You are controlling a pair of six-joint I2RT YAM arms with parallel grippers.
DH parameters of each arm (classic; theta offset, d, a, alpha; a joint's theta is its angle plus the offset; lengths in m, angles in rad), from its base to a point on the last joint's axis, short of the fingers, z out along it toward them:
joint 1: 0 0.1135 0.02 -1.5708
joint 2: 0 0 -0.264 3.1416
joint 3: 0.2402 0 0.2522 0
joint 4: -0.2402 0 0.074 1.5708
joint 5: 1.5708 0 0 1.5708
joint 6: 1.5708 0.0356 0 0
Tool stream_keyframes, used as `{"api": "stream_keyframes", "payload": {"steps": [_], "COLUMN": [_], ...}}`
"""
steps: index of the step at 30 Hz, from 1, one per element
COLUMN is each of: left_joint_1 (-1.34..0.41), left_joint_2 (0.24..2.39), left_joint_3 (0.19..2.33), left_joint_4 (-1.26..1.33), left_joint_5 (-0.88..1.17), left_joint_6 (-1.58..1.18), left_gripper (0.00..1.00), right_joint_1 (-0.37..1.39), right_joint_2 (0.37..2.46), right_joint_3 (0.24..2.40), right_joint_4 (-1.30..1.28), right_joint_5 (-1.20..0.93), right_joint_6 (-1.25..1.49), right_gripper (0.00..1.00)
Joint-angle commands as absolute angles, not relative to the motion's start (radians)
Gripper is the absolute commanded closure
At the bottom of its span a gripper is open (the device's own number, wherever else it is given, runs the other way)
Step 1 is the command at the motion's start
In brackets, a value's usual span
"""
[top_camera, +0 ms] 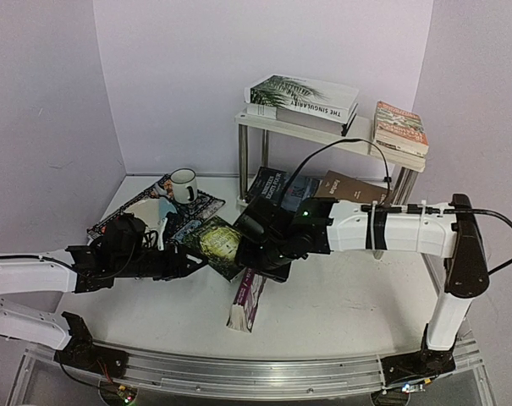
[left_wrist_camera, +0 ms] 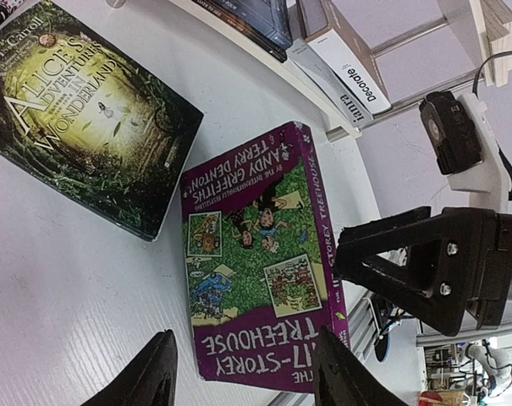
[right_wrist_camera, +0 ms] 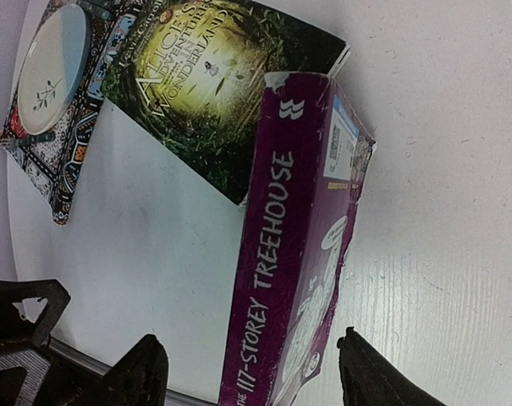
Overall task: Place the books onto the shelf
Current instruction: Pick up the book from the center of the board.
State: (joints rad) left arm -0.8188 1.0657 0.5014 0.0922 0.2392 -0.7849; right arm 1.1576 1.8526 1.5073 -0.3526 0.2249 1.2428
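While the purple Treehouse book (left_wrist_camera: 256,279) sat on the desk (left_wrist_camera: 61,288) just beside Alice's Adventures in Wonderland (left_wrist_camera: 78,110), my left claw (left_wrist_camera: 245,334) gaped; my right claw (right_wrist_camera: 249,337) stood apart too, gripping nothing.

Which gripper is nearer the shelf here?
Right. The right gripper hangs just in front of the shelf; the left gripper sits farther off, left of the dark green book.

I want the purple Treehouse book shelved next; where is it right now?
In the top view, the purple Treehouse book is on the table near the front centre, right by the near corner of the green Alice book.
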Motion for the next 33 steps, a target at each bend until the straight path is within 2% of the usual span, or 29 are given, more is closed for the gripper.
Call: {"api": "stream_keyframes", "payload": {"steps": [1, 3, 12, 19, 28, 33], "left_joint_1": [-0.816, -0.816, -0.815, -0.816, -0.816, -0.816], "left_joint_2": [1.06, 1.058, 1.042, 1.044, 1.069, 1.073], "left_joint_3": [0.503, 0.499, 0.486, 0.492, 0.506, 0.516], "left_joint_4": [0.149, 0.149, 0.15, 0.15, 0.15, 0.15], "left_joint_5": [0.255, 0.254, 0.253, 0.257, 0.265, 0.265], "left_joint_6": [-0.779, -0.778, -0.778, -0.778, -0.782, -0.781], "left_gripper": [0.44, 0.45, 0.45, 0.45, 0.45, 0.45], "right_joint_1": [1.168, 1.171, 1.18, 1.183, 1.183, 1.183], "right_joint_2": [1.886, 1.898, 1.96, 1.943, 1.886, 1.855], "right_joint_3": [1.558, 1.566, 1.618, 1.609, 1.565, 1.55], "right_joint_4": [-0.454, -0.472, -0.526, -0.536, -0.538, -0.538], "right_joint_5": [0.252, 0.255, 0.254, 0.277, 0.307, 0.308], "right_joint_6": [1.289, 1.313, 1.386, 1.399, 1.4, 1.374], "right_gripper": [0.33, 0.36, 0.38, 0.54, 0.91, 0.99]}}
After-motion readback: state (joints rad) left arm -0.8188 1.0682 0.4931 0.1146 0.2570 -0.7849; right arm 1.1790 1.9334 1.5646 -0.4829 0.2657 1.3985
